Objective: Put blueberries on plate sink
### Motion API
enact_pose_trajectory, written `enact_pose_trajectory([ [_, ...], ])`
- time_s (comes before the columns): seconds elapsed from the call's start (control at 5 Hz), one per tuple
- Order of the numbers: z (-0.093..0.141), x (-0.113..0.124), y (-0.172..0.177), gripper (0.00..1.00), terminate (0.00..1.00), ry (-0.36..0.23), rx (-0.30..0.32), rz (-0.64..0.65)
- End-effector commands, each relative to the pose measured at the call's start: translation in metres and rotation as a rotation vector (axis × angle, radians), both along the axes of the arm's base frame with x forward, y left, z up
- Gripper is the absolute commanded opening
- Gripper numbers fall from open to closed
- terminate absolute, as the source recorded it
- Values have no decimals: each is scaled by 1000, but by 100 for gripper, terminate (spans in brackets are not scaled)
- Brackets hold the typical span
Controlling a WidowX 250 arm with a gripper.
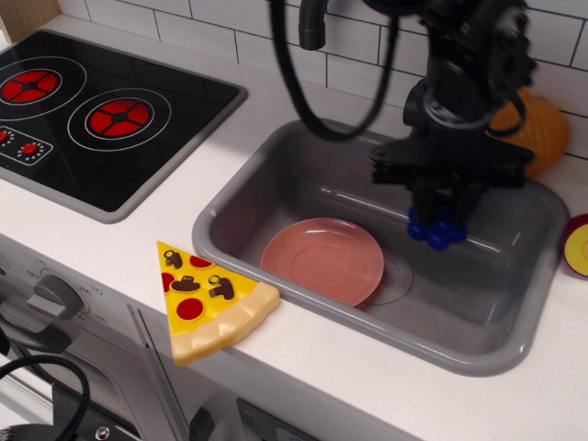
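Observation:
The salmon-pink plate (322, 260) lies flat on the floor of the grey sink (276, 161), at its front left. My black gripper (439, 219) hangs over the sink to the right of the plate, above the drain mark. It is shut on the deep-blue blueberries (435, 231), which show just below the fingers and are held clear of the sink floor. The blueberries are a little to the right of the plate's right rim.
A yellow pizza slice (209, 299) lies on the white counter at the sink's front left corner. The black stovetop (92, 119) is at the left. An orange object (531, 133) and a red-yellow object (579, 246) sit by the sink's right side.

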State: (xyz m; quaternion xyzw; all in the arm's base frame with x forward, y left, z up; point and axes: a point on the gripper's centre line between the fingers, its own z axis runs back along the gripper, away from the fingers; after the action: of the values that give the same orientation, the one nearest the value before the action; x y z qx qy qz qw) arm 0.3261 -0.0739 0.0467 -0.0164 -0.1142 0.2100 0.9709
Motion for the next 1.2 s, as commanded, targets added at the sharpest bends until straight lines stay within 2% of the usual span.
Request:
enact_pose_trajectory([
  [0.0,20,-11,43,0,0,2,-24,29],
  [0.2,19,-26,66,0,0,42,-15,-7],
  [0.8,-9,-40,86,0,0,40,65,-46],
  [1.0,-2,-39,81,100,0,57,49,-45],
])
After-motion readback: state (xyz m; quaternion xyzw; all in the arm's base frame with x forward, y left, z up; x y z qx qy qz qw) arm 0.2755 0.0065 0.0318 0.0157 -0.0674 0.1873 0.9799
